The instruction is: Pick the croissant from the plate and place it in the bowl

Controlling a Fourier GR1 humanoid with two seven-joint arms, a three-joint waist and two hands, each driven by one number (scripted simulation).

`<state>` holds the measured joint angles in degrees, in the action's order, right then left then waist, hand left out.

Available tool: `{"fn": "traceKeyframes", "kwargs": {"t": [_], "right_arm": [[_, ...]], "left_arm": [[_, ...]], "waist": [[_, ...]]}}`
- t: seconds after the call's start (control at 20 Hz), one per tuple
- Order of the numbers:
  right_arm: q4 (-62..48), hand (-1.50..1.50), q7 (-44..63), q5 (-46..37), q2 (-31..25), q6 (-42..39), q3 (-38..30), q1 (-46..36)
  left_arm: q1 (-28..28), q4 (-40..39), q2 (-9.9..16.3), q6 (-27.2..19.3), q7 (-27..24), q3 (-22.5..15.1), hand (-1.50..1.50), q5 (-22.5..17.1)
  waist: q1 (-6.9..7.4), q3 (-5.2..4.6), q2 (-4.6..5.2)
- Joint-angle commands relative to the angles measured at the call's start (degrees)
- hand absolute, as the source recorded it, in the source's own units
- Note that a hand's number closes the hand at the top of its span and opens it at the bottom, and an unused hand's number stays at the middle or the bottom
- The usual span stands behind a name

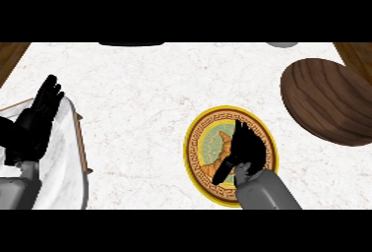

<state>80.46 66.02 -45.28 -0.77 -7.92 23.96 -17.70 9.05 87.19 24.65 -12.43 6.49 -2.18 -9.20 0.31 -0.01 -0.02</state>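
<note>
- Landmark: the plate [195, 147], round with a yellow rim and a Greek-key band, sitting on the white marble table [145, 88].
- croissant [220, 160] lies on the plate, left of plate centre, one pointed tip up toward the plate's far side, body curving down toward the near rim.
- right hand [251, 147] is over the plate, coming in from the plate's near-right side on a grey forearm [265, 189].
- Right-hand fingers [243, 132] are extended along the croissant's right side; thumb [222, 176] crosses its lower end. Hand looks open over the croissant, touching it. Croissant is not visibly lifted off the plate.
- The hand hides the right half of the plate's middle, so I can't tell whether the fingers reach underneath.
- bowl [327, 101]: dark brown wood, up and to the right of the plate, well apart from it, running off the view's right edge. Nothing visible inside it.
- left hand [36, 120] is far left of the plate, fingers straight and together, pointing up, resting; not touching anything I can make out.
- Under that hand, left of the plate: a white slab with a thin wooden edge [82, 142]; can't tell what it is.
- Two partly cropped objects at the table's far edge, beyond the plate: a dark one [131, 44] and a pale grey one [282, 45].
</note>
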Motion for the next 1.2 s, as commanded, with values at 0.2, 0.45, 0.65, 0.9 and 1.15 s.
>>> {"fn": "traceKeyframes", "kwargs": {"t": [0.2,0.45,0.65,0.9,1.15], "right_arm": [[-6.22,1.5,4.95,5.31,0.73,4.59,-0.02,-2.3],[-15.44,1.5,-1.16,6.04,0.71,8.77,0.66,-7.62],[-12.48,1.5,-4.13,3.05,0.69,8.54,0.43,-3.92],[-13.1,1.5,-0.82,-4.69,0.3,7.97,-1.9,-6.21],[-3.59,1.5,-29.73,-0.28,-10.76,-2.36,8.71,-1.15]], "left_arm": [[-0.29,2.38,-0.63,2.43,2.94,1.34,0.0,-0.24],[-0.14,-0.28,-1.9,3.08,0.15,2.94,0.0,1.43],[2.84,-5.36,-2.22,3.78,-1.97,4.46,0.0,2.79],[1.11,-0.58,-1.86,4.51,1.72,4.69,0.0,2.41],[-1.17,1.4,-3.46,3.26,0.77,3.1,0.0,3.56]], "waist": [[0.1,0.03,0.0],[0.44,0.03,0.16],[-0.23,0.01,0.09],[-0.09,0.01,0.02],[0.03,0.1,-0.27]]}}
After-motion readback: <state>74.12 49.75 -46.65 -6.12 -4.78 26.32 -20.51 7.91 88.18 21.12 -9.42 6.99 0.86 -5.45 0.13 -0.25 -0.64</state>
